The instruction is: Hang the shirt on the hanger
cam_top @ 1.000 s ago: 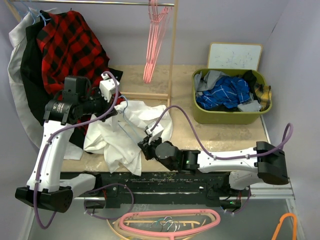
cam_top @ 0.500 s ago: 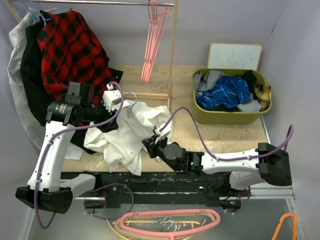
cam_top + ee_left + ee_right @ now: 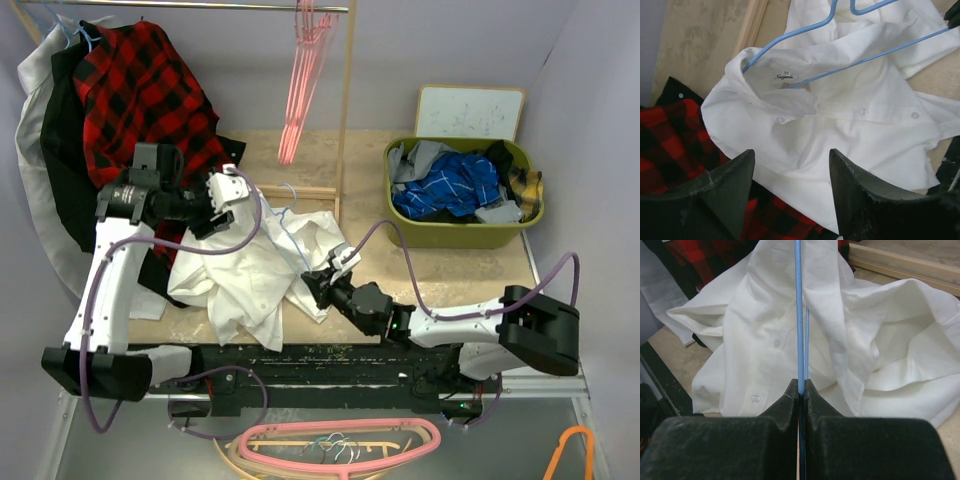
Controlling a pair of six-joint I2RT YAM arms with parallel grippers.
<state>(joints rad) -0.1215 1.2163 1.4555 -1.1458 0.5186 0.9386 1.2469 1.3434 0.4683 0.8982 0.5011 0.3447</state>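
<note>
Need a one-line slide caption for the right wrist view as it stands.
Right gripper shut on the light-blue hanger, its wire running up into the crumpled white shirt.

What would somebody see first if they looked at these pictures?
Probably the big crumpled white shirt lying on the table, with a thin blue hanger poking into its collar. The right arm's jaws are shut on that hanger. A bright red-and-black plaid shirt hangs at the back left.
</note>
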